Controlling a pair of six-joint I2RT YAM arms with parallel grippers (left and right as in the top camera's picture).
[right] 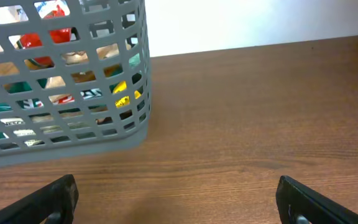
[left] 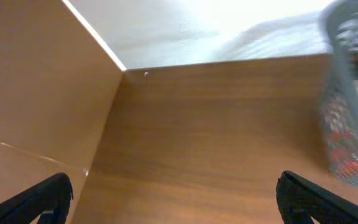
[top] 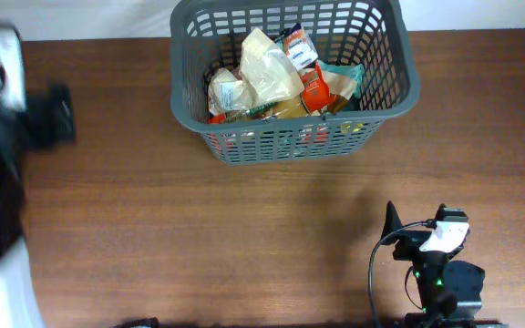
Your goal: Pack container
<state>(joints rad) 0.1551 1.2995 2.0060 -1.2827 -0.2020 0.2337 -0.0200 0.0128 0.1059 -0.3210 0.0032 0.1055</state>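
Observation:
The container (top: pixel 292 146) is a dark grey slotted basket at the far middle of the table, holding several food packets (top: pixel 272 77). It also shows blurred at the right edge of the left wrist view (left: pixel 353 93) and at the upper left of the right wrist view (right: pixel 67 140), with coloured packets visible through its slots. My left gripper (left: pixel 176 205) is open and empty over bare table, left of the container; overhead it is a dark blur (top: pixel 51 114). My right gripper (right: pixel 179 202) is open and empty, low over the table in front of the container; overhead it sits near the front right (top: pixel 395 226).
The wooden table (top: pixel 244 237) runs to a white wall at the back. A wooden side panel (left: pixel 36 93) stands on the left in the left wrist view. The right arm's base and cable (top: pixel 440 273) sit at the front right edge.

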